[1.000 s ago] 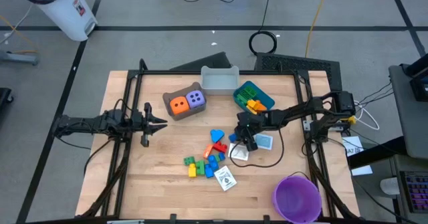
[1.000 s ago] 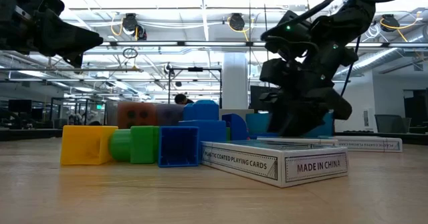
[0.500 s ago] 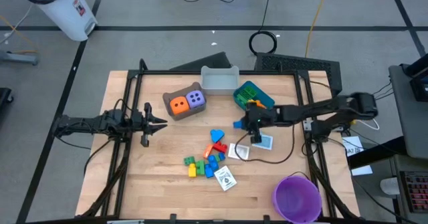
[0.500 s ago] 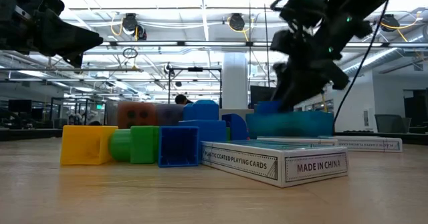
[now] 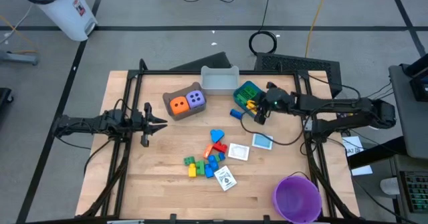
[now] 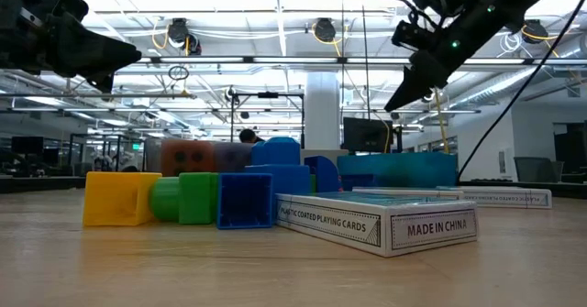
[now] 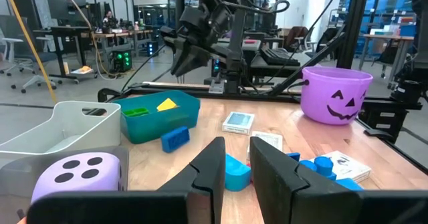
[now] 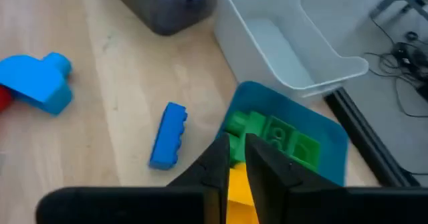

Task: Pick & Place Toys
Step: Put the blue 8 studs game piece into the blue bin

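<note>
A: Near edge first. Card box (image 5: 225, 178) flat on the bench (image 5: 154, 184), then the brick pile (image 5: 203, 162), two more white cards (image 5: 239, 152) just past it. All untouched.

B: Dice?

A: Orange die (image 5: 178, 105) and purple die (image 5: 195, 99) sit in the brown bin (image 5: 170, 114), mid-bench left. Left claw (image 5: 162, 123) waits beside that bin, fingers nearly together, empty.

B: And the working arm?

A: Right claw (image 5: 256, 107) hangs over the blue bin (image 5: 264, 101) at the far right. Jaws almost closed. The wrist view shows something yellow between the tips, probably the yellow brick (image 8: 239, 184) lying in the bin and not a held one; hard to call.

B: So which step?

A: Looks like a drop-off at the blue bin. One blue brick (image 5: 237, 114) lies on the wood just beside that bin, outside it. Next move needs the claw opened, swung off the bin and lowered across that brick's narrow sides.
</note>
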`<state>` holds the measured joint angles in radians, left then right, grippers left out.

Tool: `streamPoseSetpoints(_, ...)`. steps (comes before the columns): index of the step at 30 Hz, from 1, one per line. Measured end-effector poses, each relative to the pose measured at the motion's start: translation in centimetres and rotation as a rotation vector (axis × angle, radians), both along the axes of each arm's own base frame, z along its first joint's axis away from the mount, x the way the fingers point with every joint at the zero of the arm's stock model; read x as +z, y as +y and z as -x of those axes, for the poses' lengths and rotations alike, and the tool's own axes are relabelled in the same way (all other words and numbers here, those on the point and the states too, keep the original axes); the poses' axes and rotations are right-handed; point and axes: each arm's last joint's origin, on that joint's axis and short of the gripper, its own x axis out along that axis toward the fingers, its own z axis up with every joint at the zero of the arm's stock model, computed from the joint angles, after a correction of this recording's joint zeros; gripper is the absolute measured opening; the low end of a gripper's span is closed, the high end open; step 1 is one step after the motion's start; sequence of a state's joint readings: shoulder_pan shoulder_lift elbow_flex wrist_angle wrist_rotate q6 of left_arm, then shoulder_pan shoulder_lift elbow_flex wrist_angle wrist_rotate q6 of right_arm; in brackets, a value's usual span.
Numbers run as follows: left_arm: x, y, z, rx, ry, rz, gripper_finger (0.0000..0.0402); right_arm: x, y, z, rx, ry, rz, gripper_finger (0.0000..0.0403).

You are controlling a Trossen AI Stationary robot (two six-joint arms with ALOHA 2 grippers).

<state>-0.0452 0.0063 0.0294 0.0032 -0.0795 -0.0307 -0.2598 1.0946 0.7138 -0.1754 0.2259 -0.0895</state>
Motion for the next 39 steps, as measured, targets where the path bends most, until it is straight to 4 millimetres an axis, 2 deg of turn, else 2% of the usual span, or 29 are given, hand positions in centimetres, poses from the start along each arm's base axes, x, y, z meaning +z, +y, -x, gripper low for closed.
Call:
streamPoseSetpoints(2, 0.0, 0.0, 0.0, 0.000, 0.000, 0.000, 0.0076, -0.4, 0.1, -0.2, 0.029, -0.032, -0.016, 0.0042)
streamPoseSetpoints(5, 0.0, 0.0, 0.0, 0.000, 0.000, 0.000, 0.0076, -1.7, 0.6, -1.1, 0.104, -0.078, -0.047, 0.0067)
streamPoseSetpoints(12, 0.0, 0.0, 0.0, 0.000, 0.000, 0.000, 0.0076, -4.5, 1.9, -3.8, 0.164, -0.017, -0.081, 0.0170)
streamPoseSetpoints(16, 0.0, 0.0, 0.0, 0.000, 0.000, 0.000, 0.0076, -4.5, 1.9, -6.0, 0.198, 0.042, -0.168, 0.0220)
streamPoseSetpoints(19, 0.0, 0.0, 0.0, 0.000, 0.000, 0.000, 0.0076, -4.5, 1.7, -7.5, 0.197, 0.099, -0.186, 0.0242)
streamPoseSetpoints(22, 0.0, 0.0, 0.0, 0.000, 0.000, 0.000, 0.0076, -5.1, 0.9, -8.6, 0.185, 0.144, -0.188, 0.0248)
streamPoseSetpoints(26, 0.0, 0.0, 0.0, 0.000, 0.000, 0.000, 0.0076, -7.4, -0.1, -9.0, 0.146, 0.227, -0.213, 0.0244)
streamPoseSetpoints(30, 0.0, 0.0, 0.0, 0.000, -0.001, 0.000, 0.0076, -8.6, -0.9, -9.3, 0.125, 0.264, -0.216, 0.0235)
streamPoseSetpoints(39, 0.0, 0.0, 0.0, 0.003, 0.000, 0.000, 0.0076, -8.9, -0.2, -9.1, 0.159, 0.301, -0.215, 0.0217)
